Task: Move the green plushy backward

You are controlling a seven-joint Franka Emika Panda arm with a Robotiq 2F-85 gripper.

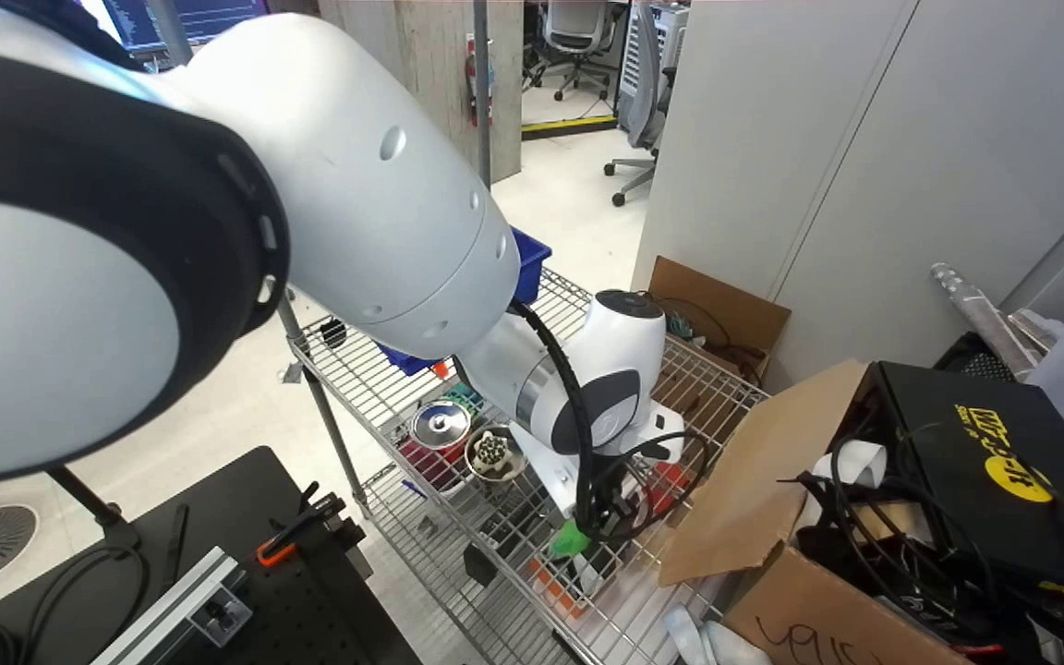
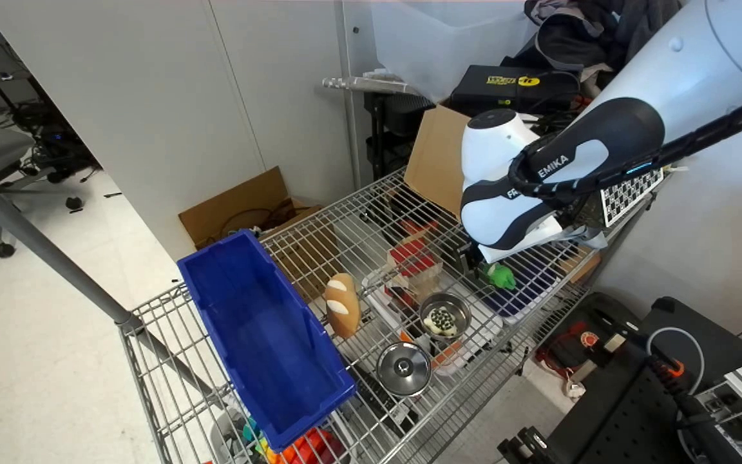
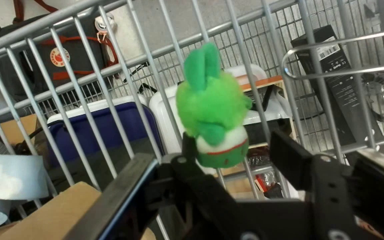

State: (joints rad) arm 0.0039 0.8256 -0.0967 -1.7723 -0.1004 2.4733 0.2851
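Green toy (image 3: 212, 103) sits on the wire shelf (image 3: 28, 30), the gripper (image 3: 235, 151) right beside it with fingers (image 3: 290, 160) spread well apart, not clamped; from the wrist view the toy's base shows between them, though I cannot tell whether a finger touches it. Near the toy, in an exterior view, I note a metal bowl (image 2: 465, 316) holding a spotted lump (image 2: 440, 321); farther from the toy, a round lid (image 2: 404, 368), then a bread loaf (image 2: 343, 306). Beyond those, well apart from the toy, lies the blue bin (image 2: 261, 328).
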